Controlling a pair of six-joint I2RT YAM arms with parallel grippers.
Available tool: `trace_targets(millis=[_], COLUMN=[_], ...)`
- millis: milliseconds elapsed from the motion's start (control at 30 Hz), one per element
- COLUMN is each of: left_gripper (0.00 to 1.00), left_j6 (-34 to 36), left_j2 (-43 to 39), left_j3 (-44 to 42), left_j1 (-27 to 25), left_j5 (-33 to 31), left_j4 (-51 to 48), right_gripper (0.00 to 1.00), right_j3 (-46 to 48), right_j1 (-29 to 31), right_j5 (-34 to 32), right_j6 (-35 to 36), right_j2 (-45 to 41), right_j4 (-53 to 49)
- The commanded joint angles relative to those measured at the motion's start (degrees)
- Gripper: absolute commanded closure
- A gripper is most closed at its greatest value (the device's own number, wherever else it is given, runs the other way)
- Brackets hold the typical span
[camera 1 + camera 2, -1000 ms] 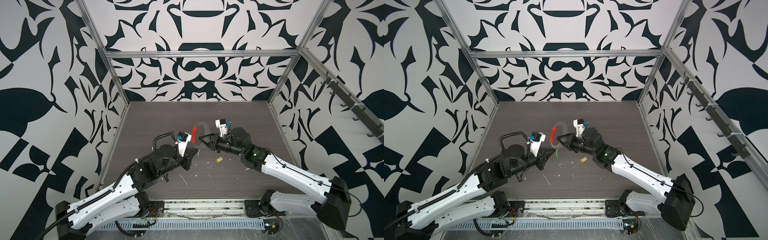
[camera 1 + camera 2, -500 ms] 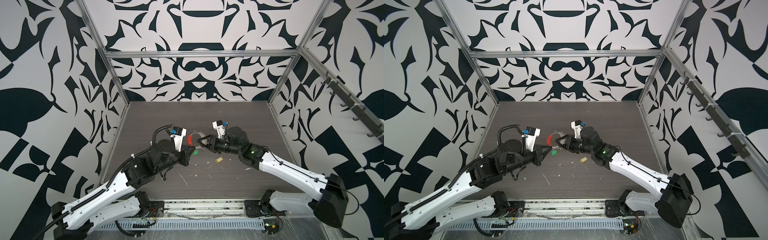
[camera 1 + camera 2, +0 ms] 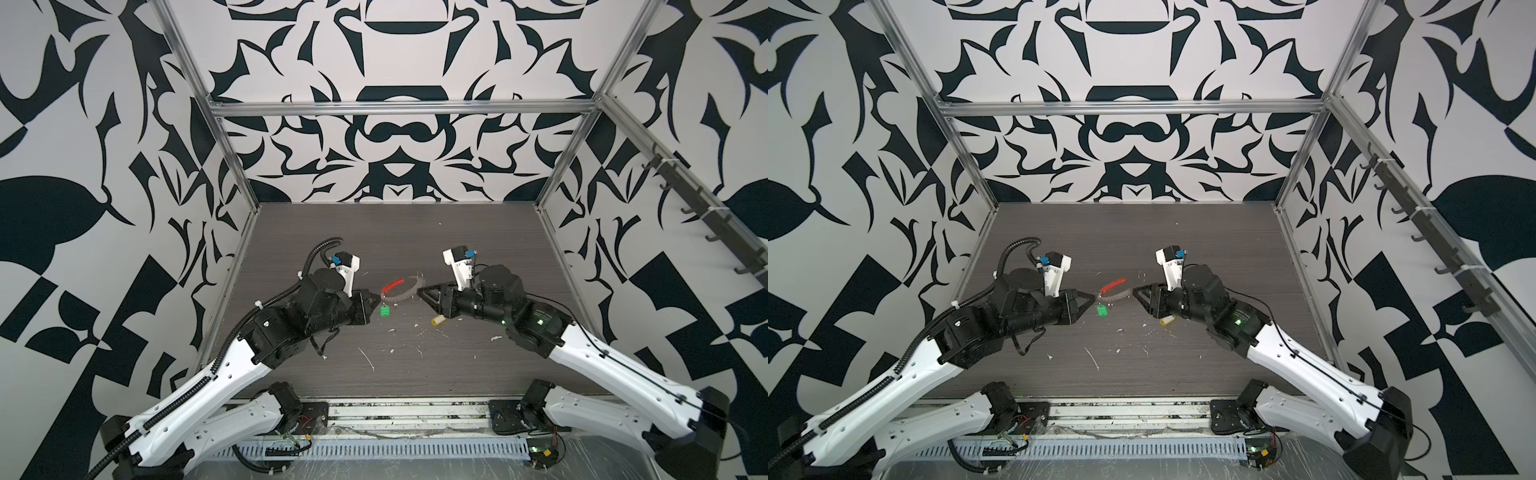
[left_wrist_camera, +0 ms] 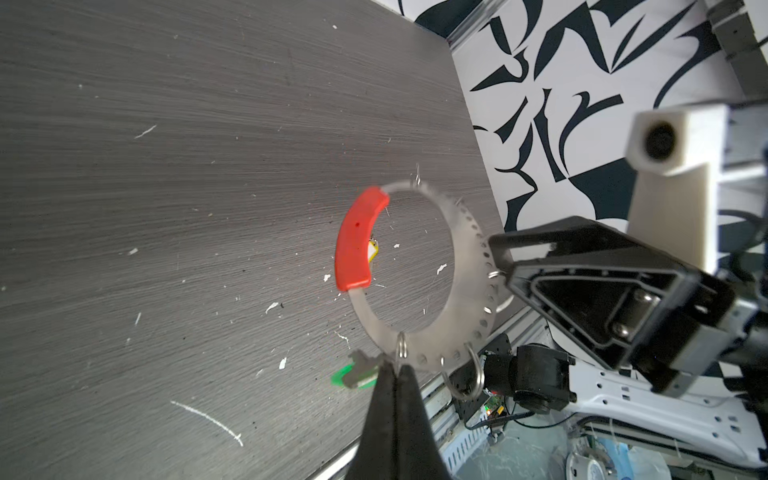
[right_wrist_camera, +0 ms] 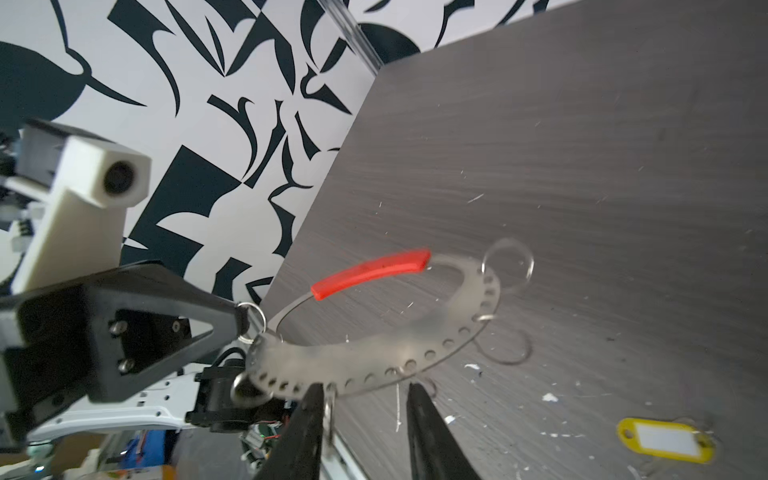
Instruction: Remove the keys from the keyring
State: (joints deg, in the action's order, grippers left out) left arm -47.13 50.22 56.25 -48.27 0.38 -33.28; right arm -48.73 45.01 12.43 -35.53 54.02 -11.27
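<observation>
Left gripper [image 4: 395, 368] clamped on the loop of the green key [image 3: 385, 311], keyring [image 4: 471, 257] roughly level above the table [image 3: 415, 241], long axis running toward the right gripper [image 5: 363, 390] with jaws apart, red sleeve [image 3: 392, 286] rearward, yellow key [image 3: 437, 320] loose on the table.

white scraps [image 3: 366, 358] on dark woodgrain table [image 3: 374, 232], patterned walls [image 3: 395, 62]

My left claw [image 4: 395, 370] and right claw [image 5: 362, 388] are black plastic with a dull sheen. The keyring [image 4: 471, 237] is thin, satin silver metal, its red sleeve [image 4: 357, 245] smooth plastic. The green tag [image 3: 385, 311] and yellow tag [image 5: 665, 440] are plastic, the yellow one glossy. The desk [image 4: 166, 166] is matt grey woodgrain, flecked and scratched
</observation>
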Motion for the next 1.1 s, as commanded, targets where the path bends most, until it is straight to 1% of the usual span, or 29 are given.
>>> trace_targets(millis=[0,67,167,200,267,333,467,533,767,933,1067], left_gripper=[1.0,1.0,1.0,1.0,1.0,1.0,1.0,1.0,1.0,1.0,1.0], left_j6=[-4.5,-5.9,-7.4,-7.7,-8.5,-9.3,-10.6,-11.0,-12.0,-12.7,-12.9], left_j2=[-0.4,0.0,0.6,0.8,1.2,1.5,1.4,1.1,0.6,0.7,0.5], left_j3=[2.1,2.4,3.4,3.8,4.6,5.0,4.8,4.5,3.1,2.5,2.3], left_j1=[2.3,3.5,4.6,4.9,5.6,6.1,6.9,7.2,8.7,9.7,10.2], left_j5=[5.1,6.8,8.6,8.9,9.9,10.9,12.4,12.7,15.0,17.0,17.8], left_j4=[-4.0,-4.8,-6.1,-6.6,-7.5,-8.2,-8.4,-8.3,-6.5,-5.4,-5.3], right_gripper=[0.63,0.63,0.63,0.64,0.66,0.66,0.66,0.65,0.65,0.68,0.68], right_j3=[-0.4,-0.8,-1.5,-1.9,-3.0,-4.1,-5.7,-5.8,-7.1,-8.3,-8.7], right_j1=[-0.2,0.6,5.0,7.0,12.9,18.0,24.0,26.0,30.1,31.5,31.9], right_j5=[-2.3,0.3,-1.9,-4.1,-10.8,-16.4,-25.6,-27.8,-30.4,-33.9,-35.4], right_j6=[11.6,13.8,18.0,19.5,24.4,29.1,36.2,39.2,46.9,50.8,53.0], right_j2=[-2.4,-2.7,-2.8,-2.5,-1.3,0.7,4.8,5.9,9.1,11.8,13.7], right_j4=[-1.8,-0.2,2.3,2.7,3.2,4.1,7.2,9.8,12.8,13.3,13.9])
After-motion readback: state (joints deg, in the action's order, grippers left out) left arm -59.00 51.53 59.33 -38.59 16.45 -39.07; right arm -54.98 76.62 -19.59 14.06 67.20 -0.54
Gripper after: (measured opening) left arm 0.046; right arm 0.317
